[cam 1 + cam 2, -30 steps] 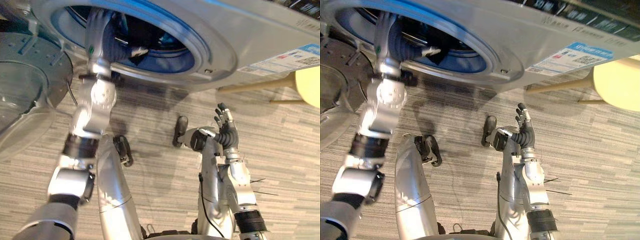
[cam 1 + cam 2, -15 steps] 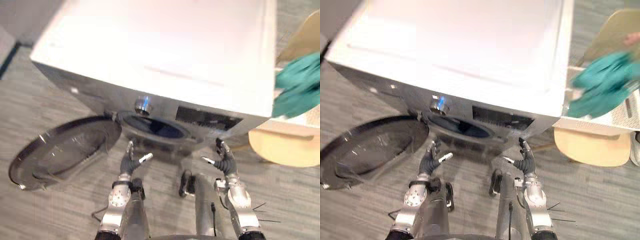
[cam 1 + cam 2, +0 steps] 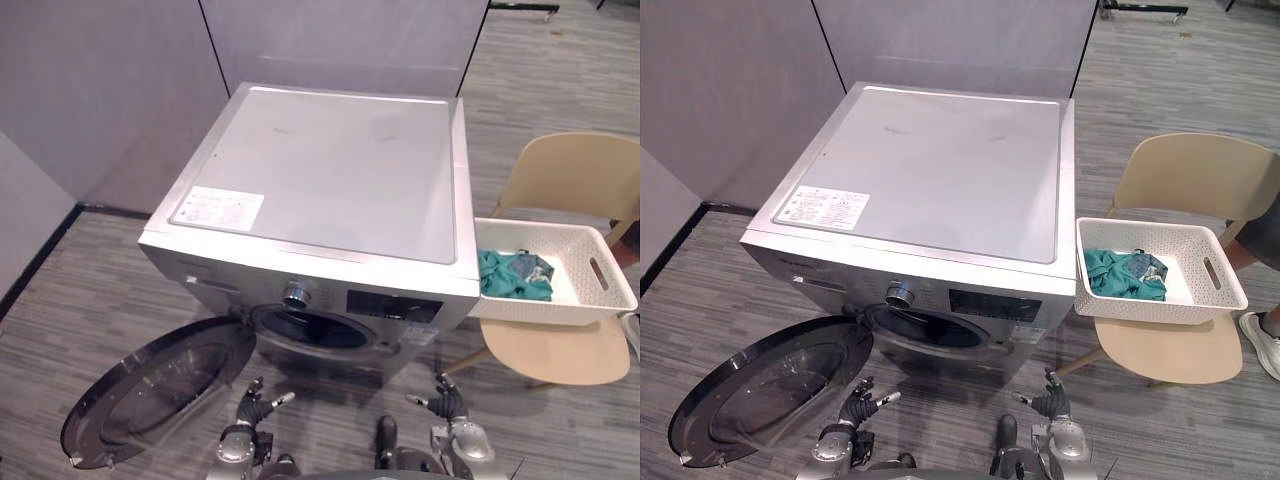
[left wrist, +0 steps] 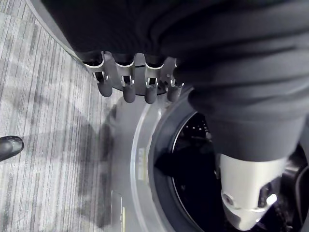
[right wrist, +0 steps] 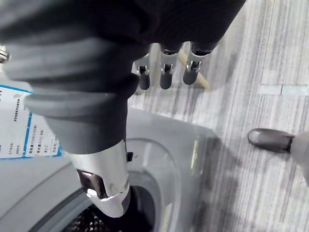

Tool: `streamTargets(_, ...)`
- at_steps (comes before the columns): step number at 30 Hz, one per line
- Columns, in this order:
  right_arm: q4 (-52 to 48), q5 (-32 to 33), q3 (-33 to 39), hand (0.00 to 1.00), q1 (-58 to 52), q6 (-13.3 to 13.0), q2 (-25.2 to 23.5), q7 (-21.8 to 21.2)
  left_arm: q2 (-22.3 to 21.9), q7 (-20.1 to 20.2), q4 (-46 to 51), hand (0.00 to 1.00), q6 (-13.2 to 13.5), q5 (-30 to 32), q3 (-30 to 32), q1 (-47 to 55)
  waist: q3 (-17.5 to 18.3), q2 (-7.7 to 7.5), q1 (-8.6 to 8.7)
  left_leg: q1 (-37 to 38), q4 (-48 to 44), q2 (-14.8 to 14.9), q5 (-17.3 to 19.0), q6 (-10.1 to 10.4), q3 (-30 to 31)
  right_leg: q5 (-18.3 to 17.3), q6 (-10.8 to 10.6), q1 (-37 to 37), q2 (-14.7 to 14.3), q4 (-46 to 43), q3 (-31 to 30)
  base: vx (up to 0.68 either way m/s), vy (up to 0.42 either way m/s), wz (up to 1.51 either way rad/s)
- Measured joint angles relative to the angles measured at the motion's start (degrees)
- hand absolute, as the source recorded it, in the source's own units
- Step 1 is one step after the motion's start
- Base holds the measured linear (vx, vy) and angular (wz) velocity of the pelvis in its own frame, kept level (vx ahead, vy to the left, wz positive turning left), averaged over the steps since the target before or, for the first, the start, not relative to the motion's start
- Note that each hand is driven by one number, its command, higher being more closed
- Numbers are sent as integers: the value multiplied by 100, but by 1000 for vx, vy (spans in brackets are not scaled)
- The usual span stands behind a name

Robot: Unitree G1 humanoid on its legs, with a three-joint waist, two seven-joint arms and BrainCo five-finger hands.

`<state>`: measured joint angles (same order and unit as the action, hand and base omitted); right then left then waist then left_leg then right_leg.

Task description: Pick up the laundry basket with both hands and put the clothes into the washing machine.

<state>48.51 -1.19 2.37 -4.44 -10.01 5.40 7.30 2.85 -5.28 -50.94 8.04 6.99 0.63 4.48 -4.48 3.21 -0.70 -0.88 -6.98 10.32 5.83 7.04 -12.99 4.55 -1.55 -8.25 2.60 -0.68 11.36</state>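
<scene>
Left eye view: the left hand (image 3: 252, 404) and right hand (image 3: 443, 403) hang low before the washing machine (image 3: 330, 170), fingers loose, empty. The basket (image 3: 545, 308) of clothes (image 3: 510, 277) sits on the chair (image 3: 550, 352) at right, well apart. An uneven two-handed lift could tip the clothes out.

Drum (image 3: 930, 330) interior too dark to tell, clothes (image 3: 1120, 275) partly behind laundry basket (image 3: 1155, 308) wall, person's shoe (image 3: 1260, 342) cut by edge
</scene>
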Motion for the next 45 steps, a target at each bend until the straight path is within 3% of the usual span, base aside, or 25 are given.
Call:
streamTargets(4,253,6,12,0,68,51,54,-6,10,-1,-218,0,0,0,-30,-46,-4,-23,-11,135,237,-182,-58,-61,357,403,-67,243,44,651,-109,-62,25,-4)
streamTargets(12,503,74,168,0,-47,164,-71,-9,46,1,-560,0,-28,45,-5,54,-22,-287,13,477,386,-341,275,-132,343,401,-191,240,-32,677,-907,-103,28,-38)
streamTargets(15,609,77,179,0,-50,179,-58,-7,71,3,-590,0,-31,62,-14,58,-28,-276,150,482,395,-349,301,-140,264,347,-264,148,-113,675,-1136,8,1,-39)
streamTargets(20,650,107,227,0,-98,186,-54,-7,72,10,-591,0,-34,237,-117,45,-36,-238,156,583,281,-291,555,-106,131,366,-239,68,-362,669,-1558,80,17,-51)
streamTargets(21,650,184,236,0,-110,186,-40,-3,74,13,-591,0,-34,269,-192,45,-36,-237,152,634,228,-263,667,-102,-21,451,-137,33,-457,657,-1768,127,30,-69)
streamTargets(28,522,300,246,0,180,172,-23,9,88,13,-591,0,-39,275,-399,-413,-264,-223,198,615,-265,-341,918,-249,-935,789,-131,-585,-868,321,-3029,98,50,-119)
streamTargets(29,479,325,224,0,236,169,-4,18,128,12,-580,0,-35,276,-475,-492,-350,-217,268,603,-397,-368,964,-327,-1166,833,-73,-720,-927,225,-2926,18,14,-131)
streamTargets(30,464,351,227,0,297,175,-15,20,182,9,-574,0,-31,280,-491,-560,-376,-223,291,656,-453,-333,1002,-392,-1446,864,96,-836,-952,225,-2407,60,-19,-168)
streamTargets(31,404,399,279,0,409,172,24,28,195,5,-584,0,-77,285,-498,-726,-517,-68,318,678,-621,-244,1056,-384,-1856,162,991,-1056,-760,-234,-790,62,1,-156)
streamTargets(32,408,409,315,0,401,175,38,29,193,10,-570,0,-85,297,-512,-794,-557,-10,313,712,-691,-222,1056,-384,-2020,-96,1316,-1187,-611,-609,-78,117,8,-173)
streamTargets(33,398,417,327,0,382,177,27,28,217,7,-556,0,-100,394,-499,-761,-558,-8,314,797,-904,-225,1059,-375,-2258,-297,1679,-1259,-289,-1237,1080,162,-9,-212)
streamTargets(34,386,440,319,0,386,170,13,28,236,4,-559,0,-131,457,-474,-682,-548,-34,294,810,-1478,-201,1042,-324,-2532,-457,1816,-1154,-124,-1492,2178,182,-52,-240)
streamTargets(35,382,457,308,0,424,159,-2,29,264,3,-557,0,-131,476,-449,-633,-563,-103,285,701,-1875,-113,1148,-175,-2640,-463,1824,-1114,-47,-1490,2439,165,-97,-240)
streamTargets(36,422,458,257,0,561,151,-62,31,335,4,-555,0,-125,483,-426,-610,-602,-165,250,656,-1585,-216,1619,-163,-2696,-700,1856,-1082,-92,-1414,2426,76,-70,-178)
streamTargets(37,438,459,246,0,624,167,-29,50,341,7,-529,0,-115,484,-428,-644,-602,-105,283,669,-880,-241,1541,-157,-2797,-960,1791,-1082,-98,-1469,2558,51,-51,-188)
streamTargets(38,441,459,221,0,646,176,35,59,284,11,-531,0,-117,485,-486,-728,-624,-98,299,872,-544,-229,1467,-81,-3266,-1404,1408,-1136,231,-2152,3042,113,-38,-184)
streamTargets(39,434,456,162,0,639,172,11,29,299,-1,-552,0,-119,482,-464,-690,-634,-97,289,1034,-672,-225,1528,14,-3583,-1613,1047,-1162,332,-2524,2992,163,-42,-171)
streamTargets(40,438,455,134,0,622,172,-9,27,299,1,-588,0,-119,479,-456,-680,-618,-135,296,1086,-936,-157,1599,105,-3713,-1659,988,-1163,329,-2637,2901,334,-109,-160)
streamTargets(41,458,454,84,0,573,174,-21,26,284,4,-598,0,-124,462,-440,-638,-638,-81,300,985,-2267,383,1619,105,-3797,-1742,942,-1010,98,-2610,2538,285,-99,-121)
streamTargets(42,480,453,73,0,570,175,-16,26,249,1,-583,0,-119,432,-400,-616,-655,-16,297,851,-3020,685,1507,-112,-3725,-1741,935,-878,-72,-2471,2399,290,-82,-126)
streamTargets(43,521,454,34,0,601,175,-14,29,192,2,-578,0,-106,413,-332,-576,-680,38,292,659,-3847,1041,1347,-524,-3511,-1730,948,-698,-263,-2323,2214,315,-31,-136)
streamTargets(44,606,456,-117,0,719,173,-14,32,101,1,-587,0,-106,350,-252,-483,-689,46,258,154,-4718,1138,1433,-658,-2565,-1741,983,-441,-436,-2189,1838,307,-9,-139)
streamTargets(45,646,458,-126,0,767,167,-10,32,51,-1,-584,0,-99,302,-250,-456,-695,37,245,-116,-4827,986,1438,-631,-2036,-1746,992,-333,-469,-2098,1659,350,33,-148)
